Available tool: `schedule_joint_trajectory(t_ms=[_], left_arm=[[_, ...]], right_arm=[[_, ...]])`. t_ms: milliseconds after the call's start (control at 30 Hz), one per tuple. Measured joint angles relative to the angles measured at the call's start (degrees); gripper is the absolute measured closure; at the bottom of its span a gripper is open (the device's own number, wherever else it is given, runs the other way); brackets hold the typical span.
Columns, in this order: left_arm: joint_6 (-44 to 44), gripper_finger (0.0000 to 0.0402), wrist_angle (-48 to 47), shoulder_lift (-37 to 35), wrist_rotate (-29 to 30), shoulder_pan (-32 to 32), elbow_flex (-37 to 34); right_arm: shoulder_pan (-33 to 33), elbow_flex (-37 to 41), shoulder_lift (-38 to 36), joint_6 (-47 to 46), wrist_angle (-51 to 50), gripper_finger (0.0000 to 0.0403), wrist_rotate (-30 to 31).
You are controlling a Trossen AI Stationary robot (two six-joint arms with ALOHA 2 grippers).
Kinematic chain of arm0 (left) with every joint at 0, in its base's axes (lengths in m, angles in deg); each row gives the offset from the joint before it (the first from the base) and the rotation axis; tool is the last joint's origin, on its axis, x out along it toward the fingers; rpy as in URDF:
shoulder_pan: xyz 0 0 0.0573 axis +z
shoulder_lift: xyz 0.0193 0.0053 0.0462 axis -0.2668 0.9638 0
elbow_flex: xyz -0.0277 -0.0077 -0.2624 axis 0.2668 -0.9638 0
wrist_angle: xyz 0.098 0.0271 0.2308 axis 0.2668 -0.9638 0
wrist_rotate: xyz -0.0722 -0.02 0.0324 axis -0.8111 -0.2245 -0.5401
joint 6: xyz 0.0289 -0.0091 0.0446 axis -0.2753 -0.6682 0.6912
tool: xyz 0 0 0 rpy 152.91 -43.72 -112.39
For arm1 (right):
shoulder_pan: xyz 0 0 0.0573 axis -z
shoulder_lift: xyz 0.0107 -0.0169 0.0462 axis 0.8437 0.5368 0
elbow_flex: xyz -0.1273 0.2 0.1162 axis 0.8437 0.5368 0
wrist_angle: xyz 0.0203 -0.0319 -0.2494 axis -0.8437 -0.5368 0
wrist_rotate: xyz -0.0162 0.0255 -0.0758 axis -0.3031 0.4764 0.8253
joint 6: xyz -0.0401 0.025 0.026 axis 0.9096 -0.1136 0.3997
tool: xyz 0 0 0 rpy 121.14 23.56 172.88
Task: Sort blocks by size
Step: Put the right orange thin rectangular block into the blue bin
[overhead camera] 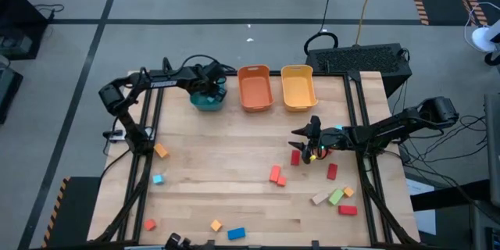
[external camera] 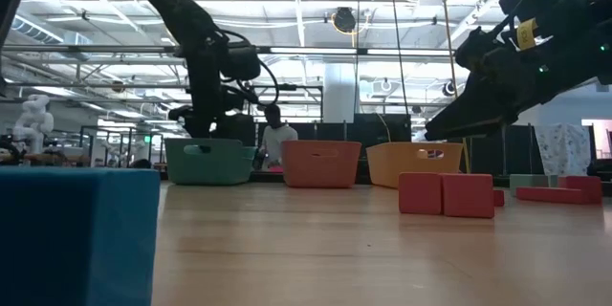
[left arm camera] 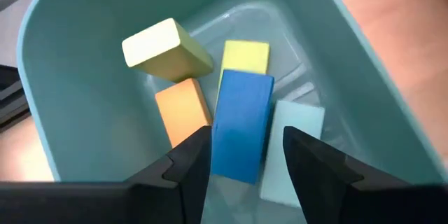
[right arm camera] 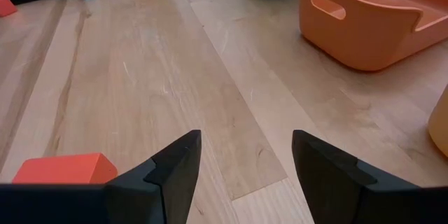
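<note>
- Where the light wooden table (overhead camera: 234,164) ends at its far edge: teal plastic bin (overhead camera: 208,100), orange plastic bin (overhead camera: 255,90), yellow plastic bin (overhead camera: 298,87) side by side.
- Left gripper (left arm camera: 245,155) over teal bin, fingers parted, gripping nothing; blue wooden bar (left arm camera: 241,127) lying inside beneath, among yellow, orange and pale blocks.
- Right gripper (right arm camera: 245,157) low over table, partly open, empty, beside red wooden block (right arm camera: 64,168).
- Remaining blocks scattered across near table.

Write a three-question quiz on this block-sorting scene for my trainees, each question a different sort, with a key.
1. True or false: the left end effector is above the teal bin.
2. Which block lies between its fingers? A) blue block B) green C) red
3. Fill in: the right end effector hovers over the ____, beside a red block.

Key: 1 true; 2 A; 3 table.
</note>
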Motion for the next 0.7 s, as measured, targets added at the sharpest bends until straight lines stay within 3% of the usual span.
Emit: schedule_joint_trajectory(t_ms=[367, 700], left_arm=[[1.18, 0.022, -7.2, -4.9, -0.54, -1.57, 0.0], [1.13, 0.022, -10.94, -13.35, 2.99, -8.89, 0.02]], right_arm=[[-0.02, 0.0, 0.0, 0.0, 0.01, 0.0193, 0.09], [-0.01, 0.0, 0.0, 0.0, -0.07, 0.0193, 0.29]])
